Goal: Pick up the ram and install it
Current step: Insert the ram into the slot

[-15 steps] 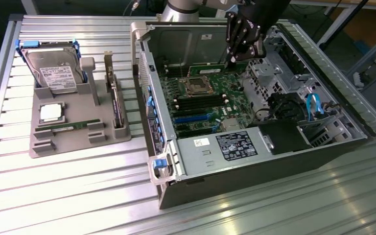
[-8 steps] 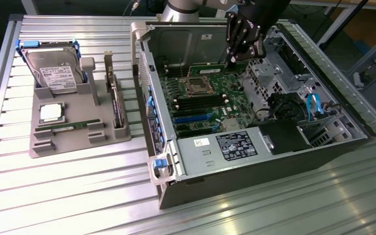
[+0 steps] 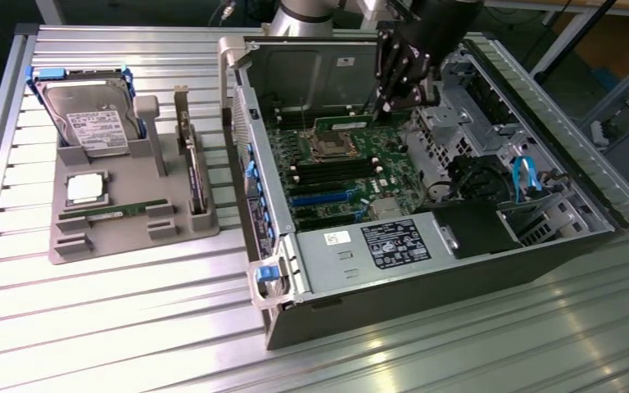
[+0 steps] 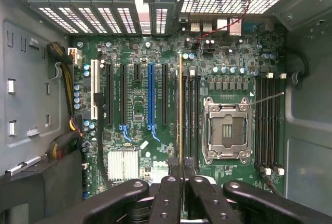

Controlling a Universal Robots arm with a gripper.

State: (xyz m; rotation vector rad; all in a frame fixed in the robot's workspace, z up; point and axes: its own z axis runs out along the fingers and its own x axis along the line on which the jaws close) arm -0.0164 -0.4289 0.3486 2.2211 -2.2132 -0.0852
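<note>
In the wrist view the ram (image 4: 180,105) shows edge-on as a thin gold-edged stick, pinched between my fingers (image 4: 167,198). My gripper (image 4: 181,175) is shut on it. The stick hangs over the motherboard (image 4: 135,105), in line with the dark memory slots (image 4: 193,115) beside the empty CPU socket (image 4: 226,130). In the exterior view my gripper (image 3: 389,102) points down into the open computer case (image 3: 402,246), above the board's far end. Whether the ram touches a slot I cannot tell.
More memory slots (image 4: 267,125) lie on the socket's other side. A grey tray (image 3: 128,229) at the exterior view's left holds a hard drive (image 3: 91,115), a CPU chip (image 3: 85,188), an upright expansion card (image 3: 192,172) and a thin green strip (image 3: 112,211). The case walls and drive cage (image 3: 445,131) stand close.
</note>
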